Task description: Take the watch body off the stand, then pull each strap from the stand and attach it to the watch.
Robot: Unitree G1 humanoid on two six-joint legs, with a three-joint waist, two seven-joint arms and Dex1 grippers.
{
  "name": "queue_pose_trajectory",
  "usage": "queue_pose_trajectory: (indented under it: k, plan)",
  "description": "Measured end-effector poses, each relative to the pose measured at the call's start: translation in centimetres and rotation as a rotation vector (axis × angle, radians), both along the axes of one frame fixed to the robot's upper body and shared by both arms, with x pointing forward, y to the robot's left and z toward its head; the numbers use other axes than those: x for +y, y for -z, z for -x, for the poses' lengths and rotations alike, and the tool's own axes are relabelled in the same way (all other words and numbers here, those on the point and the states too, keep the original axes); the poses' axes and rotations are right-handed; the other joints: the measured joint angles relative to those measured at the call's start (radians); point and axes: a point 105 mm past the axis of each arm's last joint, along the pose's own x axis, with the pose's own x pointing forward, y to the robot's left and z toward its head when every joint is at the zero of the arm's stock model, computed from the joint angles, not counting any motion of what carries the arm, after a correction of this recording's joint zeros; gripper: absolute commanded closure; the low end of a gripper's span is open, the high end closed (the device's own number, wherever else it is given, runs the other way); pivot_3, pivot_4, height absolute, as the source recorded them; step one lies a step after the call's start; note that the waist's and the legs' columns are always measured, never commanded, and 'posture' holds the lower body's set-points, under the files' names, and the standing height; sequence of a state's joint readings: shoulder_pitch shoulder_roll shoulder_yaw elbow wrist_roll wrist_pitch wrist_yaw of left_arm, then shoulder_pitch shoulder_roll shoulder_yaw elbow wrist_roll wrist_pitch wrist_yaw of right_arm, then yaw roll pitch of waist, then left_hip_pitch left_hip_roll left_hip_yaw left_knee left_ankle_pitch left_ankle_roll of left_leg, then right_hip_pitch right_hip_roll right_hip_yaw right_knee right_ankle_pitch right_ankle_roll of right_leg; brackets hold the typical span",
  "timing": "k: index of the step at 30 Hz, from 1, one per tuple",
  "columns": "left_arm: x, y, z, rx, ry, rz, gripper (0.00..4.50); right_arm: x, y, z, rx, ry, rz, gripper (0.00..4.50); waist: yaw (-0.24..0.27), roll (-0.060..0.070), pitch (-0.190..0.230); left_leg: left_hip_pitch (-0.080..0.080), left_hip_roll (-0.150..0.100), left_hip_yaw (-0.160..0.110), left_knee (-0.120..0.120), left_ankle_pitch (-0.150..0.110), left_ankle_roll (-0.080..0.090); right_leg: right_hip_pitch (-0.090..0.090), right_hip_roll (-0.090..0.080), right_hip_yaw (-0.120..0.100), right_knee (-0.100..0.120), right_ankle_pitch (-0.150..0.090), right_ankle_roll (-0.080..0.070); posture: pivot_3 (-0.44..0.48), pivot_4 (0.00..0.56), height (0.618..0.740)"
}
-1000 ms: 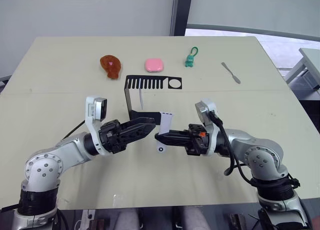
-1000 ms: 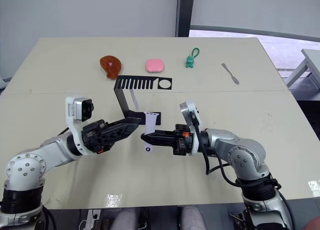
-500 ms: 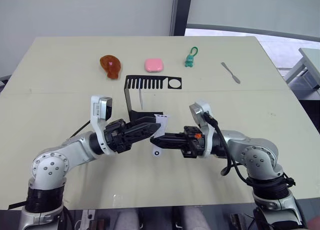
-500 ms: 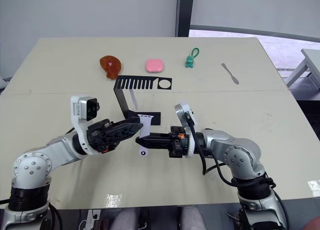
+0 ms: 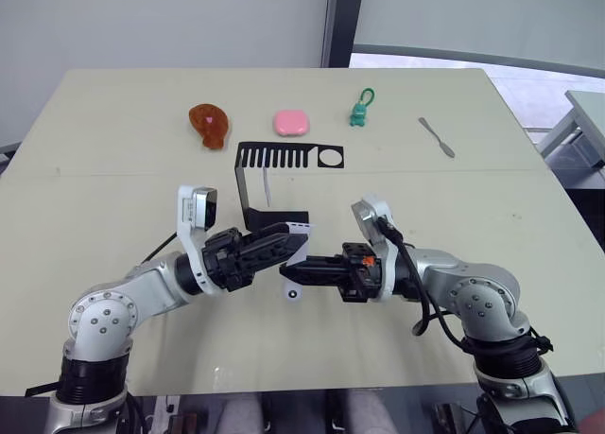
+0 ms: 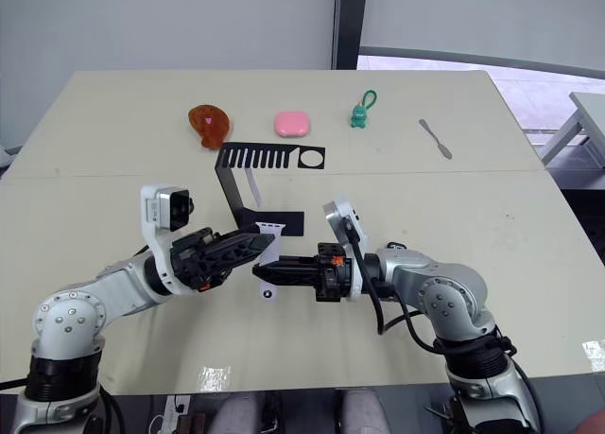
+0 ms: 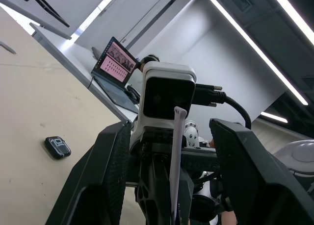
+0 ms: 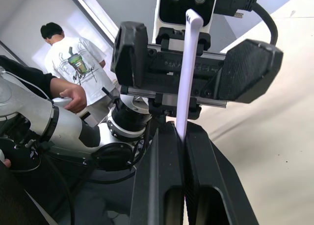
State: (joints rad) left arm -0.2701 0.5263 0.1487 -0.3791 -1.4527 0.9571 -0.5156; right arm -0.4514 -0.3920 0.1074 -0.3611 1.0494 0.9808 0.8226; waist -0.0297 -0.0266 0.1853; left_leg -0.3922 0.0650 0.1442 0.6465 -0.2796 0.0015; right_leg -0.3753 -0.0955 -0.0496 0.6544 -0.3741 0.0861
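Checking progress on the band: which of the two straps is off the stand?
The strap pinched upright in the right hand, between both hands. The other strap hangs from the stand's comb bar. The left hand is open.

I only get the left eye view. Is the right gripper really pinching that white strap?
Observer: Yes. The right wrist view shows the right gripper shut on the strap, which stands up from it.
Operator: Is the other one grabbing it too?
Observer: No. The left gripper is half open, with one finger on either side of the strap.
Operator: Where's the watch?
Observer: In the left wrist view the watch body lies flat on the table.
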Motion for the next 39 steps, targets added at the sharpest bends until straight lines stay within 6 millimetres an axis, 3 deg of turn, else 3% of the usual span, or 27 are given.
queue_pose_trajectory:
  k: [10,13,17,31,35,39]
  plan:
    - [0.0,0.1,0.0,0.003,-0.006,0.006,1.73,0.0,0.2,0.0,0.006,0.002,0.000,4.50,0.000,0.000,0.000,0.000,0.000,0.000,0.000,0.000,0.000,0.000,0.000,0.000,0.000,0.000,0.000,0.000,0.150,0.740]
    - [-0.1,0.1,-0.1,0.003,-0.007,0.009,2.60,-0.1,0.2,0.0,0.007,0.003,0.000,4.50,0.000,0.000,0.000,0.000,0.000,0.000,0.000,0.000,0.000,0.000,0.000,0.000,-0.001,0.000,0.000,0.000,0.150,0.740]
    - [-0.1,0.2,0.0,0.005,-0.006,0.010,4.46,-0.1,0.2,0.0,0.009,0.004,0.000,4.50,0.000,0.000,0.000,0.000,0.000,0.000,0.000,0.000,0.000,0.000,0.000,0.000,-0.001,0.000,0.000,0.000,0.150,0.740]
    - [-0.1,0.6,0.0,0.007,-0.018,0.016,4.46,-0.2,0.7,-0.2,0.005,0.030,0.014,4.50,0.000,0.000,0.000,-0.001,0.000,0.000,-0.001,0.000,0.000,0.000,0.000,0.000,-0.001,0.000,0.000,0.000,0.150,0.740]
    - [0.0,0.6,0.0,-0.014,-0.031,0.013,4.50,-0.7,0.8,-0.6,-0.024,0.061,0.033,3.16,0.001,0.000,0.000,-0.001,0.000,0.000,-0.001,0.000,0.000,0.000,0.000,0.000,-0.002,0.000,0.000,0.000,0.150,0.740]
    - [0.3,0.2,-0.1,-0.082,-0.070,-0.013,4.50,-2.4,1.4,-1.0,-0.067,0.120,0.102,1.34,0.002,0.000,0.000,-0.001,0.000,0.000,-0.001,0.000,0.000,0.000,0.000,0.000,-0.003,0.000,0.000,0.000,0.150,0.740]
